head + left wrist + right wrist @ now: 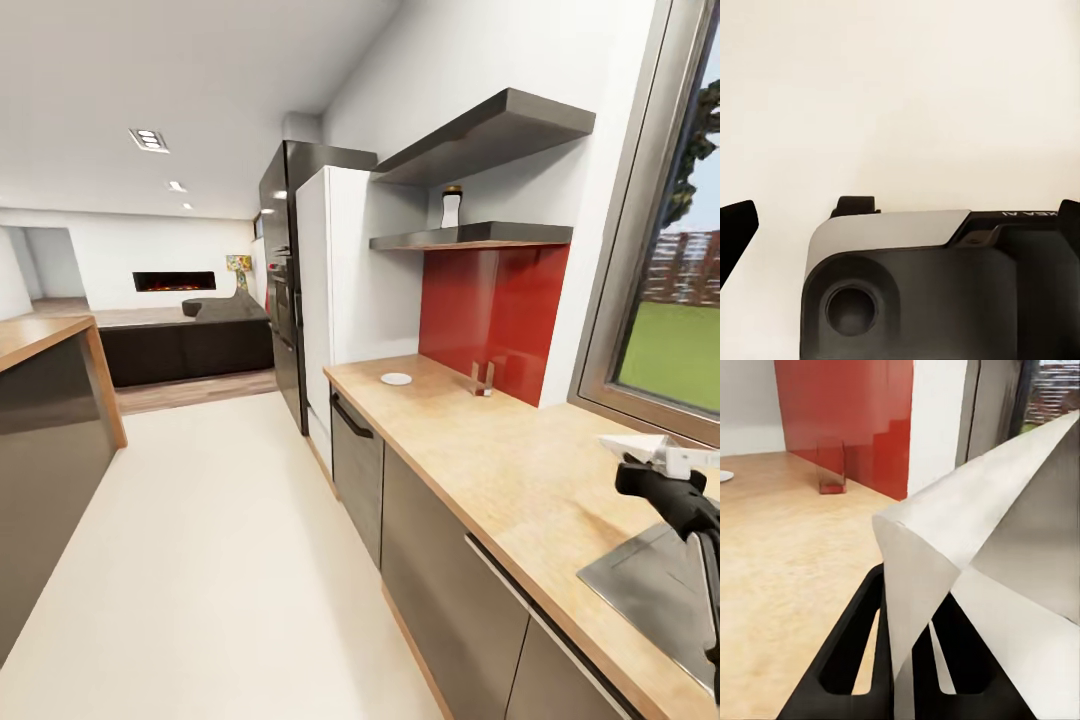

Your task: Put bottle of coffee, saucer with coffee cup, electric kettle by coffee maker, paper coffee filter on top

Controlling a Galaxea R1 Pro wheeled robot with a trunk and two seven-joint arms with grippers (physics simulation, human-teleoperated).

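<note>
My right gripper (655, 472) hangs over the wooden countertop (500, 470) at the right edge of the head view, shut on a white folded paper coffee filter (640, 446). In the right wrist view the filter (967, 555) stands up between the black fingers (847, 660). A small white saucer (396, 378) lies on the counter's far end near the fridge. The bottle of coffee (452, 206), white with a dark cap, stands on the lower wall shelf (480, 236). In the left wrist view my left gripper (904, 217) points at the pale floor, fingers (739, 225) wide apart with nothing between them.
A small clear holder with a red base (483, 380) stands against the red backsplash (495, 310). A grey metal panel (650, 590) is set into the counter below my right gripper. A white fridge (335, 290) and dark oven tower close the counter's far end. An island (50, 400) stands across the aisle.
</note>
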